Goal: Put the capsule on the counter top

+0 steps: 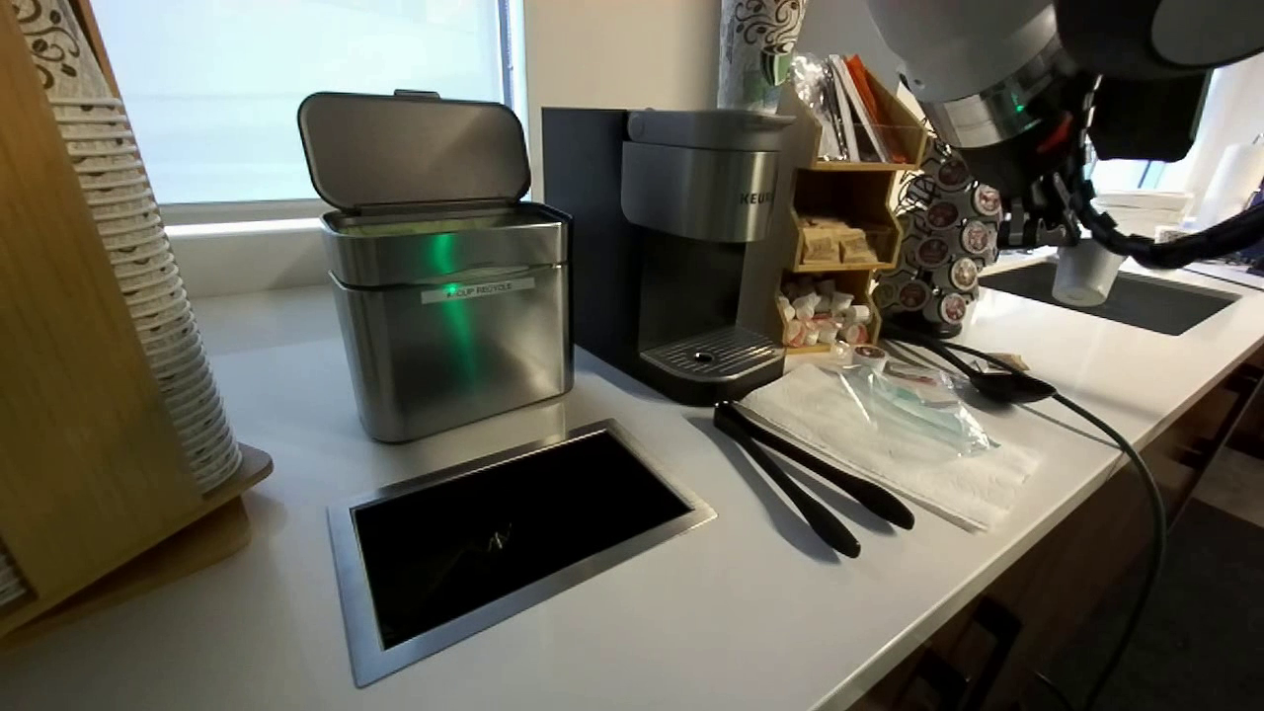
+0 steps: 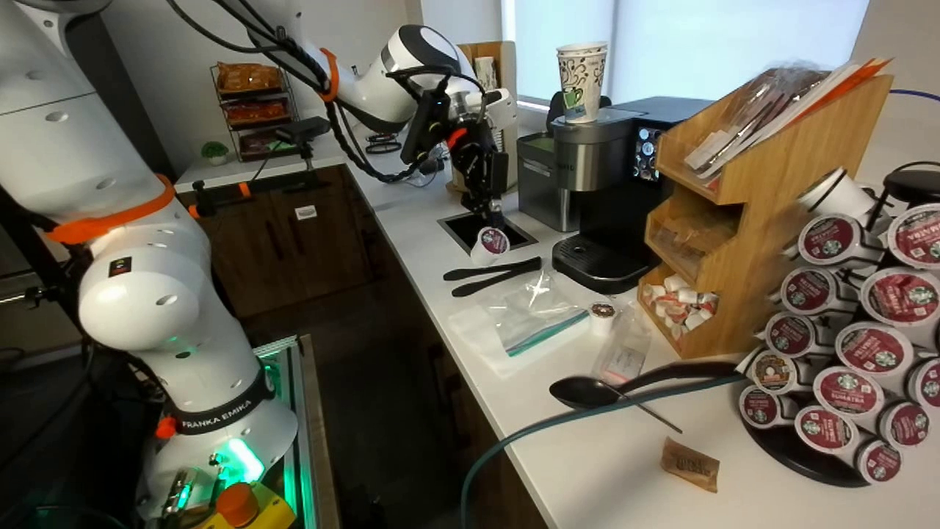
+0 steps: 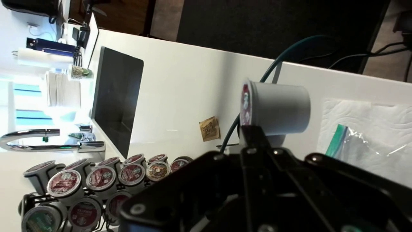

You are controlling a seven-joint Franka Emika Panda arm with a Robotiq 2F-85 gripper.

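Note:
A white capsule with a dark red lid [image 2: 489, 246] is held in the air by its rim end. It also shows in an exterior view [image 1: 1084, 278] and, lying sideways, in the wrist view [image 3: 283, 108]. My gripper [image 3: 252, 135] is shut on the capsule's rim; the fingertips look almost together. The gripper also shows in both exterior views [image 1: 1055, 229] [image 2: 493, 219]. The counter top [image 1: 750, 612] is the wide white surface below; it also shows in the wrist view [image 3: 180, 83]. The capsule hangs above the counter top, apart from it.
The steel-framed black hole [image 1: 696, 504], recycle bin [image 1: 464, 346], coffee maker [image 1: 701, 197] and black tongs [image 1: 800, 474] are on the counter. A paper towel with a plastic bag [image 2: 536, 316], another capsule [image 2: 602, 323], a black spoon [image 2: 587, 391], a cable [image 2: 514, 437] and a capsule carousel [image 2: 844, 389] also lie there.

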